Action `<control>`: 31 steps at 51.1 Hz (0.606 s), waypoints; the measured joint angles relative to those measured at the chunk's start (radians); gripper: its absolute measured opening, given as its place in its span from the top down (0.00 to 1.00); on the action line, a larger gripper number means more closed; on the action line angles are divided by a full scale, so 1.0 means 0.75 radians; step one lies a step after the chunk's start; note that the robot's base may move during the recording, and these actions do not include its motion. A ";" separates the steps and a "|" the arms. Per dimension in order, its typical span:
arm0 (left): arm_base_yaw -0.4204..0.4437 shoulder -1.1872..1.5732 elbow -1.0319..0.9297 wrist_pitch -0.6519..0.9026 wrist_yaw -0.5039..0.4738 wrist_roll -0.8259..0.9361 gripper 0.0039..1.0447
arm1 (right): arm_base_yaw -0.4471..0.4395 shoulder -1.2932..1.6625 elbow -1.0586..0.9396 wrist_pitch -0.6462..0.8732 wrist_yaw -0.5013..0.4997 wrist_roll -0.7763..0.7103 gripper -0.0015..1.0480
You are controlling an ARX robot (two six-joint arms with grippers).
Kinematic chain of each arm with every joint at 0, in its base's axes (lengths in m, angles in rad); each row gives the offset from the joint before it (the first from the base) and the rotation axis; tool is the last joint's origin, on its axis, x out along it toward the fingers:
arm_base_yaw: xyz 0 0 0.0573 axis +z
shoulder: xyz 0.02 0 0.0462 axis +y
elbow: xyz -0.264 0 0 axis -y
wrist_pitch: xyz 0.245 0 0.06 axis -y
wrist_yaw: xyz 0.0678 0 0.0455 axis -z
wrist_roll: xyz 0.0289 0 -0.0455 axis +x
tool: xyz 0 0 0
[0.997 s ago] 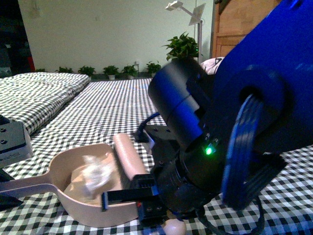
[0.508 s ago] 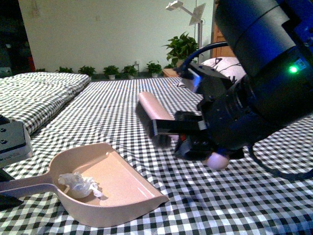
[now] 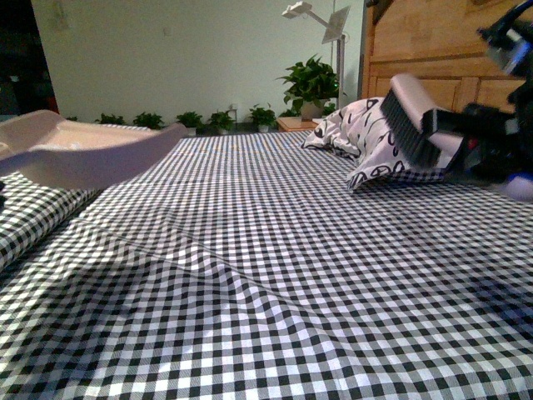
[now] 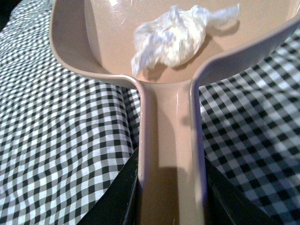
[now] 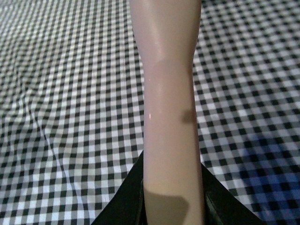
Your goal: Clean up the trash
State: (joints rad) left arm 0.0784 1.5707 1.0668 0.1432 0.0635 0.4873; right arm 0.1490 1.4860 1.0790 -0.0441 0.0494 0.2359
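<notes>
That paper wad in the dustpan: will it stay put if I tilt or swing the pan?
Probably not reliably. The paper wad looks loosely crumpled and thin, so likely very light and easily shifted by a quick swing. It lies loose on the smooth floor of the dustpan, near the handle end, so tipping the open lip downward would likely let it slide out.

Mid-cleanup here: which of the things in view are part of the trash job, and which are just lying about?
Part of the job:
- trash, lying in the dustpan
- dustpan, held by the left gripper
- brush, held by the right gripper

Lying about:
- pillow
- potted plants
- floor lamp
</notes>
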 joint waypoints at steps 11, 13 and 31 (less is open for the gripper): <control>-0.032 -0.238 -0.027 -0.033 -0.148 -0.239 0.74 | -0.026 -0.241 -0.099 0.092 0.038 -0.015 0.81; -0.039 -0.284 -0.045 -0.042 -0.155 -0.261 0.74 | -0.031 -0.280 -0.112 0.098 0.038 -0.015 0.81; -0.213 -0.852 -0.305 -0.329 -0.178 -0.338 0.74 | -0.080 -0.798 -0.168 0.003 -0.034 0.010 0.81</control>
State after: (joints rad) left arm -0.0814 0.9318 0.8383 -0.1032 -0.0696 0.2340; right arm 0.0891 0.8879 0.9527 -0.0418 0.0238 0.2436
